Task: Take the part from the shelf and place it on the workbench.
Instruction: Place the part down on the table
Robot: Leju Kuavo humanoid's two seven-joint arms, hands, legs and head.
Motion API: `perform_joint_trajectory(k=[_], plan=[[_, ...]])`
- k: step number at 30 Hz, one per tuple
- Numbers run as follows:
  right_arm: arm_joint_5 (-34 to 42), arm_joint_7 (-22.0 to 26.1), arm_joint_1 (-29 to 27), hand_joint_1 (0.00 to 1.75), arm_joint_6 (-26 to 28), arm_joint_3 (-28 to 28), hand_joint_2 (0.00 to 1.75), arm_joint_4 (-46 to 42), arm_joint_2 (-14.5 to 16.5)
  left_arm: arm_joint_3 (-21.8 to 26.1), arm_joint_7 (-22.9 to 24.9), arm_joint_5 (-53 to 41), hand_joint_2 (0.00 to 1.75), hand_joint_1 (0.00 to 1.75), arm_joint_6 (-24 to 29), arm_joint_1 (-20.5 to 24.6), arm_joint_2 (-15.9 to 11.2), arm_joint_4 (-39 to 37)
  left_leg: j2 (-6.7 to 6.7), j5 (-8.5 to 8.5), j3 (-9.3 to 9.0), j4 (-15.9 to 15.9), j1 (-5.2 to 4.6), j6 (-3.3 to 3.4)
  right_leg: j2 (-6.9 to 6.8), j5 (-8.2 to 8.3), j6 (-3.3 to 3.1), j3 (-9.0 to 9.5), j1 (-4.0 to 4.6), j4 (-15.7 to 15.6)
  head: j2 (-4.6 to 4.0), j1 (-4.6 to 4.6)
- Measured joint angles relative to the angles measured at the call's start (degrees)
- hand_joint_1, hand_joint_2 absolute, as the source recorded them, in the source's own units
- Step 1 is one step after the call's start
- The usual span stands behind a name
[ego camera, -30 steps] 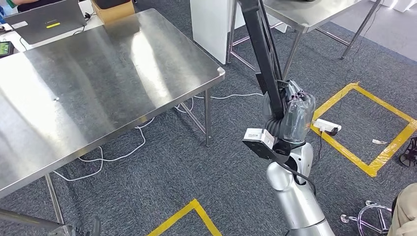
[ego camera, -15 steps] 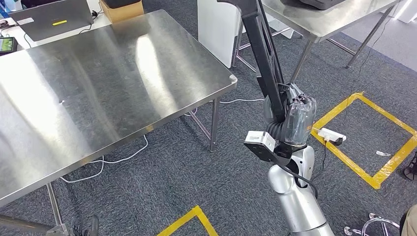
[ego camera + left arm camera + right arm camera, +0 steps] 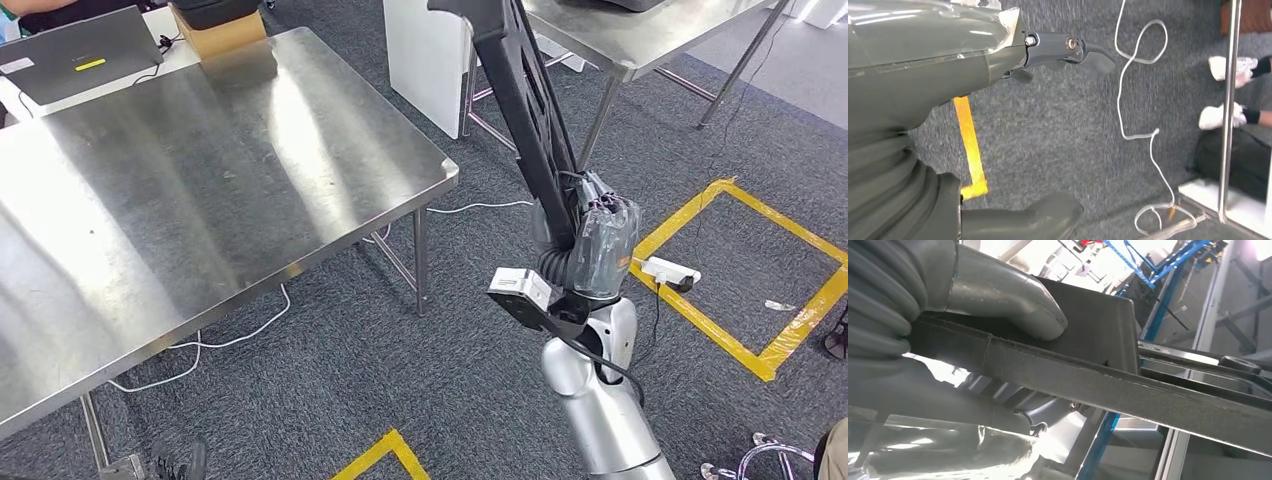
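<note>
Right hand (image 3: 592, 240) gripping long black part (image 3: 520, 90) upright, beyond the counter's (image 3: 200, 190) corner, left hand (image 3: 998, 55) empty, fingers apart, white cable (image 3: 1128, 100) on floor.

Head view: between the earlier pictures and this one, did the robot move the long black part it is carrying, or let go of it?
It did not let go. The right hand grips the long black flat part the same way, upright beside the body. The whole picture shifted, so the camera moved, not the things: the shiny steel workbench slid a little in frame. Nothing has been set on the workbench yet.

Head cam high, downward; wrist cams close behind hands.
</note>
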State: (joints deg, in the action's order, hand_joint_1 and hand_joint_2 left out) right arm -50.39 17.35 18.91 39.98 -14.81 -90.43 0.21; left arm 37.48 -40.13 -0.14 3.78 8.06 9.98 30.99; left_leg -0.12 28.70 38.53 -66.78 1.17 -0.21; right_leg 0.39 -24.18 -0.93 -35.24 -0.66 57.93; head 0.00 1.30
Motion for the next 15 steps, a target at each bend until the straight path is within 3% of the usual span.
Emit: perform_joint_trajectory(k=[2,3,5,8,11,13,14,15], plan=[[-0.67,-0.32,0.12,1.75,0.0,0.12,1.75,-0.02,0.34,-0.01,-0.01,0.01,1.75,0.0,0.01,0.07,-0.01,0.01,0.32,-3.17,-2.69,6.5,-0.3,0.66,-0.01,-0.23,0.25,0.41,0.15,-0.16,0.0,-0.07],[-0.85,-0.41,0.2,1.75,0.0,0.16,1.75,-0.04,0.49,-0.01,-0.01,0.0,1.75,0.0,0.0,0.12,-0.02,0.01,0.39,-3.65,-3.47,8.22,-0.53,1.03,-0.05,-0.28,0.45,0.52,0.21,-0.24,0.0,-0.05],[-1.0,-0.58,0.3,1.75,0.0,0.2,1.75,-0.09,0.67,-0.02,-0.02,-0.01,1.75,0.0,-0.01,0.17,-0.02,0.02,0.18,-3.52,-3.73,8.79,-1.0,1.64,-0.21,-0.33,0.95,0.62,0.23,-0.41,-0.01,-0.04],[-1.2,-0.84,0.47,1.75,0.0,0.26,1.75,-0.24,0.75,-0.02,-0.03,0.03,1.75,0.0,0.03,0.17,0.08,0.03,-0.15,-4.18,-4.65,10.06,-0.64,2.73,-0.41,-1.32,1.63,-0.07,0.36,1.12,0.0,-0.14],[-1.53,-0.97,0.55,1.75,0.0,0.32,1.75,-0.26,0.75,-0.02,-0.02,0.03,1.75,0.0,0.07,0.24,0.13,0.02,-0.48,-4.45,-5.14,10.59,-0.55,3.31,-0.37,-5.38,1.45,-4.77,0.09,10.93,-0.01,-0.38],[-1.72,-1.15,0.38,1.75,0.0,0.34,1.75,-0.17,0.73,-0.02,-0.02,0.04,1.75,0.0,0.09,0.22,0.14,0.0,-0.98,-4.42,-5.11,10.54,-0.55,3.26,-0.37,-6.4,1.91,-7.04,-0.22,15.3,-0.01,-0.43],[-1.86,-1.26,0.37,1.75,0.0,0.34,1.75,-0.13,0.72,-0.02,-0.02,0.04,1.75,0.0,0.09,0.21,0.15,-0.02,-1.34,-4.37,-5.11,10.47,-0.53,3.17,-0.37,-5.64,2.44,-6.58,-0.44,14.28,-0.01,-0.44],[-2.03,-1.36,0.44,1.75,0.0,0.34,1.75,-0.1,0.72,-0.02,-0.02,0.05,1.75,0.0,0.09,0.2,0.15,-0.03,-1.71,-4.26,-5.11,10.31,-0.48,3.0,-0.26,-4.28,3.07,-5.09,-0.75,11.27,-0.01,-0.44]])
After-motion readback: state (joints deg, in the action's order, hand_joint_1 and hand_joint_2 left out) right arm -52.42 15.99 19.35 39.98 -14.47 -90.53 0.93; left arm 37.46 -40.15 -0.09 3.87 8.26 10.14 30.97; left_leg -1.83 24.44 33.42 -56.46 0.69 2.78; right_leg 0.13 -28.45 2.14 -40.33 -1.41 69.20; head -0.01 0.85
